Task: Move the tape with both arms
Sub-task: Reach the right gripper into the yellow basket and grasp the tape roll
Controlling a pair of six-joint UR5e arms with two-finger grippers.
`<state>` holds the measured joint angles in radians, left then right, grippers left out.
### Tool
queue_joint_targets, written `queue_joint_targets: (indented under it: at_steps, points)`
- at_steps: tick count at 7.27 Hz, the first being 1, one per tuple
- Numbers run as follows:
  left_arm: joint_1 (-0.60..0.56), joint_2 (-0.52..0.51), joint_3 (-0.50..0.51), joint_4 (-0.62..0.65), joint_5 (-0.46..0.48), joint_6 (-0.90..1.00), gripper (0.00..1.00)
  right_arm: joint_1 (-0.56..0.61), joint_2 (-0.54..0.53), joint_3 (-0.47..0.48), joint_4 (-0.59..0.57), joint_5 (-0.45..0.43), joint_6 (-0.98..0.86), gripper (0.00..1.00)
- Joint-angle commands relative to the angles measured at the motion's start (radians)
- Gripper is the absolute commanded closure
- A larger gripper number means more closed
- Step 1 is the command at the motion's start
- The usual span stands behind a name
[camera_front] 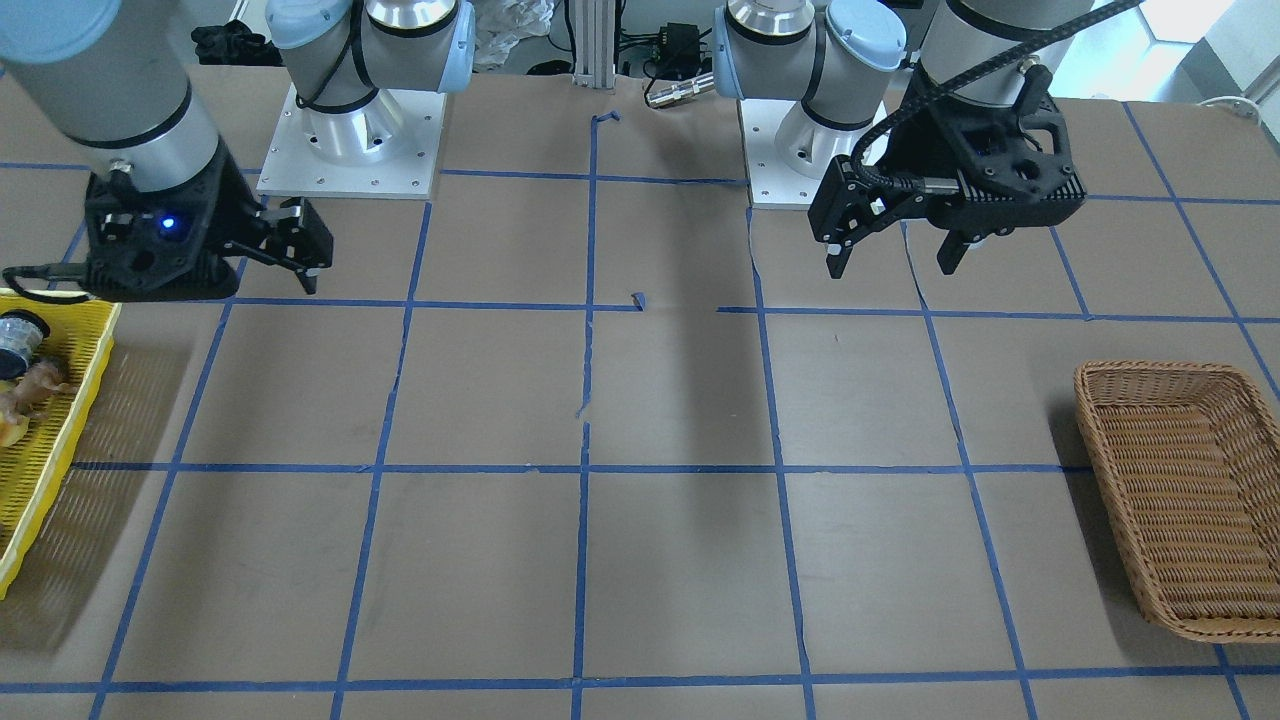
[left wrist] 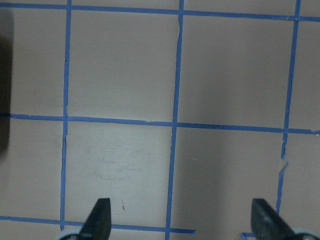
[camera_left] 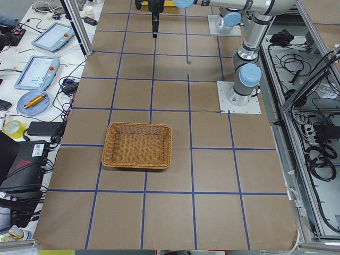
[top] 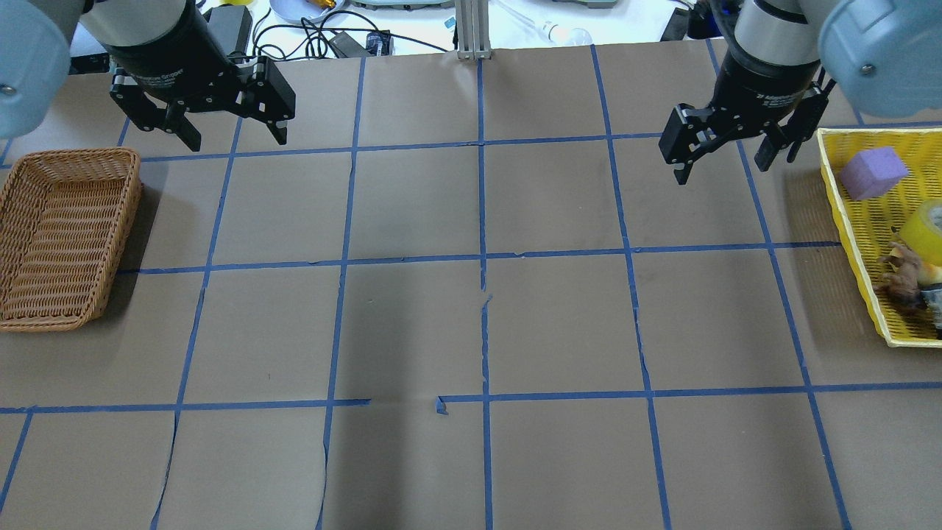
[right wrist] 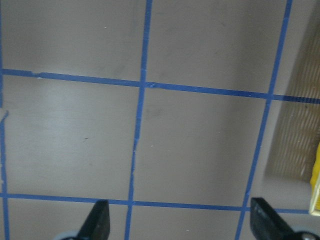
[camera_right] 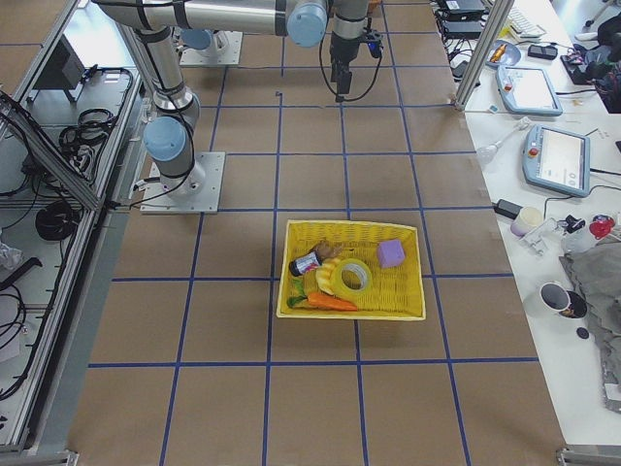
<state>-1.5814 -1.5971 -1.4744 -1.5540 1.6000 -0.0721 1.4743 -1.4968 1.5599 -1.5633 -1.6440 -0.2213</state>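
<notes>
Beside the tray (top: 851, 224), right gripper (top: 723, 168) is hovering spread, empty, likely needing to grasp the tape (top: 929, 224); left gripper (top: 237, 140) is idling spread.

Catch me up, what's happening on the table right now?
Nothing is in hand yet. The left gripper and the right gripper both hang open above the table. The yellow roll of tape lies in the yellow basket on the robot's right, beside a purple block and a carrot. The wicker basket sits on the robot's left.
</notes>
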Motion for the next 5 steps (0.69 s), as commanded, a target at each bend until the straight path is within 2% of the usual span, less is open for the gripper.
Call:
queue_joint_targets:
  at_steps: [1, 2, 4, 5]
  points:
    - [0.000, 0.003, 0.000, 0.000, 0.000, 0.000, 0.00, -0.240, 0.021, 0.005, -0.046, -0.008, -0.430, 0.00]
    - [0.000, 0.003, 0.000, 0.000, 0.000, 0.000, 0.00, -0.366, 0.055, 0.000, -0.069, -0.005, -0.593, 0.00]
    - [0.000, 0.003, -0.001, 0.000, 0.000, 0.000, 0.00, -0.513, 0.201, 0.015, -0.307, -0.004, -0.880, 0.00]
    - [0.000, 0.005, -0.004, 0.000, 0.000, 0.000, 0.00, -0.582, 0.263, 0.016, -0.331, 0.028, -0.926, 0.00]
